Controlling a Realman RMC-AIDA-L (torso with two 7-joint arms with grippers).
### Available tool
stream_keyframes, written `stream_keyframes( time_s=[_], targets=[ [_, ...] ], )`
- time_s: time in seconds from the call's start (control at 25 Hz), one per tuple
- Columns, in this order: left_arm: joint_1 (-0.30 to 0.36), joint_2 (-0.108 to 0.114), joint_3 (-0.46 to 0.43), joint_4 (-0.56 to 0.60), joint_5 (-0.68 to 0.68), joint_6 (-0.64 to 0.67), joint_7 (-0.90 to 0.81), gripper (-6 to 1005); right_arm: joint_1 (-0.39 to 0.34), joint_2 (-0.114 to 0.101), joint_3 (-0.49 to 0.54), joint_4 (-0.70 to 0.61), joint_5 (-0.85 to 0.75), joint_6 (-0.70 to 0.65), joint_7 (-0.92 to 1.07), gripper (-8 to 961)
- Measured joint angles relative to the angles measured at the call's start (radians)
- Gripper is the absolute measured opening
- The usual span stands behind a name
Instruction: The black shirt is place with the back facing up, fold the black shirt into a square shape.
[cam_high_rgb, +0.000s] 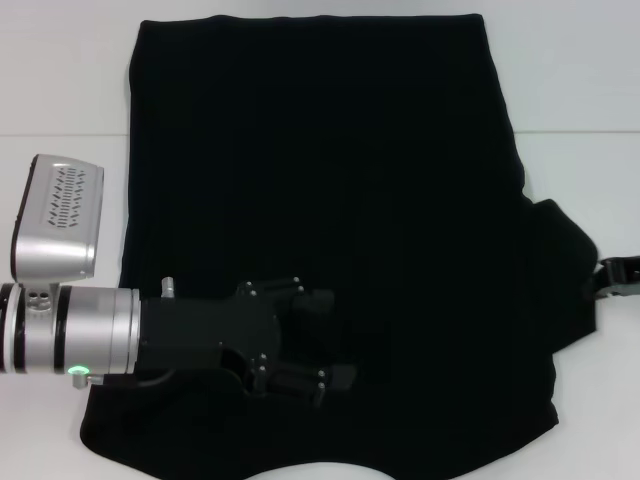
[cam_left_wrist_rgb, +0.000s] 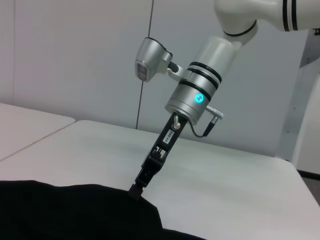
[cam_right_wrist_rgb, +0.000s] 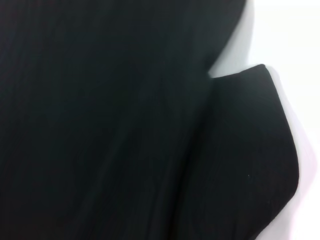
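The black shirt (cam_high_rgb: 330, 170) lies spread flat over the white table (cam_high_rgb: 60, 90), plain side up. My left gripper (cam_high_rgb: 338, 340) reaches in from the left and hovers over the shirt's near left part, its fingers (cam_high_rgb: 318, 300) spread wide open with nothing between them. At the right edge, my right gripper (cam_high_rgb: 612, 276) sits against the right sleeve (cam_high_rgb: 562, 270). In the left wrist view the right gripper (cam_left_wrist_rgb: 136, 190) comes down at a slant, and its tip pinches the shirt's edge (cam_left_wrist_rgb: 75, 210), where the cloth rises to a small peak. The right wrist view shows the sleeve (cam_right_wrist_rgb: 250, 160) close up.
Bare white tabletop (cam_left_wrist_rgb: 225, 180) lies to the right of the shirt, and more to its left. The shirt's neck end points toward the table's front edge. A pale wall (cam_left_wrist_rgb: 75, 60) stands behind the table.
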Motion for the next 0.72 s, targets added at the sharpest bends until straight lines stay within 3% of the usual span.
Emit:
stream_keyframes(
  time_s=[0.36, 0.72],
  targets=[
    [0.003, -0.009, -0.006, 0.0, -0.002, 0.009, -0.011, 948, -0.066, -0.029, 0.007, -0.081, 0.0, -0.057, -0.002, 13],
    [0.003, -0.015, -0.006, 0.0, -0.003, 0.011, -0.028, 949, -0.079, -0.046, 0.008, -0.101, 0.0, -0.048, -0.004, 15]
  ],
)
